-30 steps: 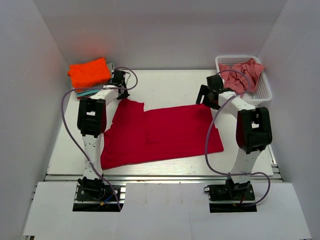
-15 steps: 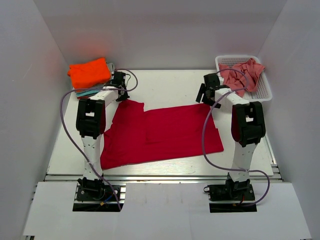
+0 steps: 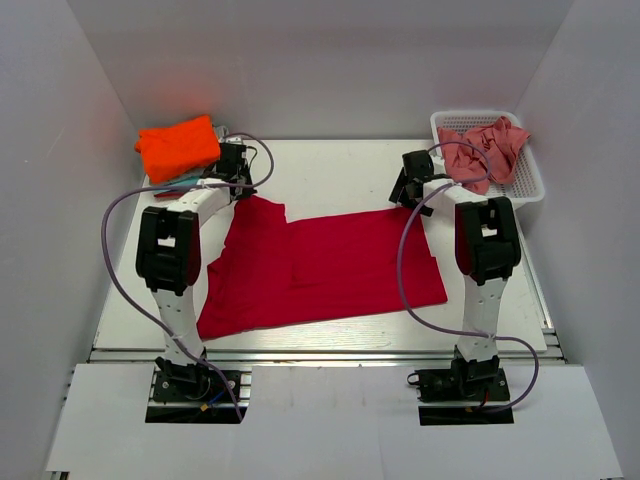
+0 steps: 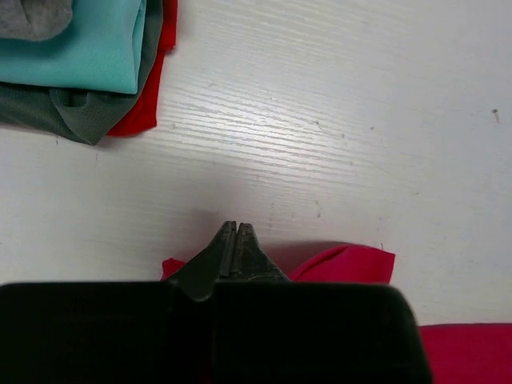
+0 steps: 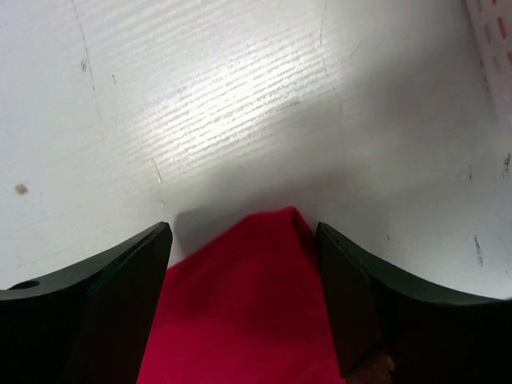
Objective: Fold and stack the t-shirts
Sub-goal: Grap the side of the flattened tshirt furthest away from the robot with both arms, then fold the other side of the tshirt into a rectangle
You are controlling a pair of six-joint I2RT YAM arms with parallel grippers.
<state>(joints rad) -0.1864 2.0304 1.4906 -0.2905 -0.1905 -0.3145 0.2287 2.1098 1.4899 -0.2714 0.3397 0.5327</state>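
A deep crimson red cloth t-shirt [image 3: 330, 265] lies spread out flat over the middle of the white bench [image 3: 330, 165]. It runs from the left arm across to the right arm.

The left claw [image 3: 236, 188] sits at the far left corner of this shirt. In the left wrist view its two black fingers [image 4: 240, 240] are pressed tight together. Crimson cloth bunches up on both sides just under the tips, so the claw has that corner pinched.

The right claw [image 3: 404, 192] is at the shirt's far right corner. In the right wrist view it stands wide apart and holds nothing. The pointed tip of the cloth lies on the bench between the two fingers, and the cloth reaches both fingers.

In the far left corner of the bench is a stack of folded shirts. A bright orange t-shirt [image 3: 178, 146] is on top, with a teal t-shirt [image 4: 88, 40], a grey t-shirt [image 4: 72, 116] and a red t-shirt [image 4: 138, 112] showing at its edge.

In the far right corner a white plastic mesh basket [image 3: 528, 185] holds a crumpled dusty salmon-pink t-shirt [image 3: 486, 146].
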